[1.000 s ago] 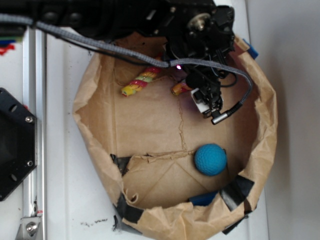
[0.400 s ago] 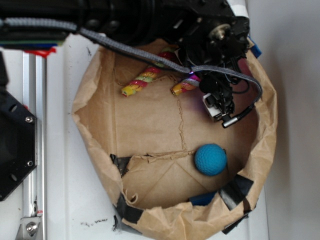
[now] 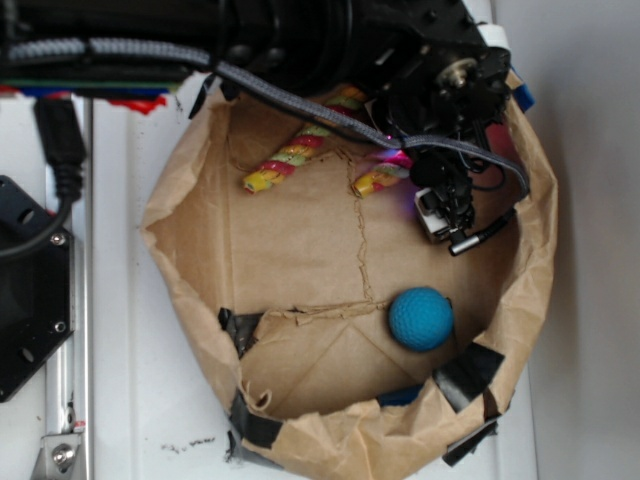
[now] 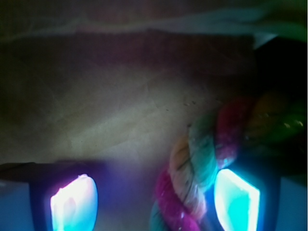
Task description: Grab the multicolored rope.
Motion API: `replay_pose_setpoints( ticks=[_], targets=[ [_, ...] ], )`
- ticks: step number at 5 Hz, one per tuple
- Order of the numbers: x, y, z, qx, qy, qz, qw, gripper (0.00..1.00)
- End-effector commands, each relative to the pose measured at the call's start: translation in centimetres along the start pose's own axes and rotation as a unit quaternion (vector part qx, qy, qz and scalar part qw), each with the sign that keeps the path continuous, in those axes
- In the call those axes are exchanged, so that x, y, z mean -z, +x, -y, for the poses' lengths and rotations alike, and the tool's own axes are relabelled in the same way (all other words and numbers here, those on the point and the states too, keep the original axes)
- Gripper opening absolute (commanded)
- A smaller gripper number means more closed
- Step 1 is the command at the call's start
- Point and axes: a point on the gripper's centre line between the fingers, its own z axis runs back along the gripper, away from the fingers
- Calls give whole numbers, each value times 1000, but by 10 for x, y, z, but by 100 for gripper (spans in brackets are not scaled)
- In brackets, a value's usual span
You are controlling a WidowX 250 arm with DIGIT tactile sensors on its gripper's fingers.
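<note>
Gripper (image 4: 154, 199) has slid right and lower since a second ago; now the rope (image 4: 202, 163) end sits between its spread jaws, hugging the right finger (image 4: 236, 199). Closing looks next.

A teal ball (image 3: 420, 318) rests inside a crumpled brown paper basin (image 3: 200, 330), patched with black tape (image 3: 467, 375), on a white worktop (image 3: 130, 400).

White bench (image 3: 130, 330) under everything; aluminium rail (image 3: 72, 300) along left edge; black plate (image 3: 25, 300) bolted at far left; brown paper ring (image 3: 180, 270), patched with black tape (image 3: 465, 375), crumpled upright; light even, soft shadows.
</note>
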Motion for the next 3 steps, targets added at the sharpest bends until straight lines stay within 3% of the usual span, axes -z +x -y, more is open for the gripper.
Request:
replay_pose_setpoints(
  ticks=[1, 2, 3],
  targets=[
    [-12, 9, -4, 7, 3, 32, 999, 75],
    [-15, 8, -4, 3, 3, 37, 999, 0],
    [-21, 9, -5, 2, 4, 40, 999, 0]
  ],
)
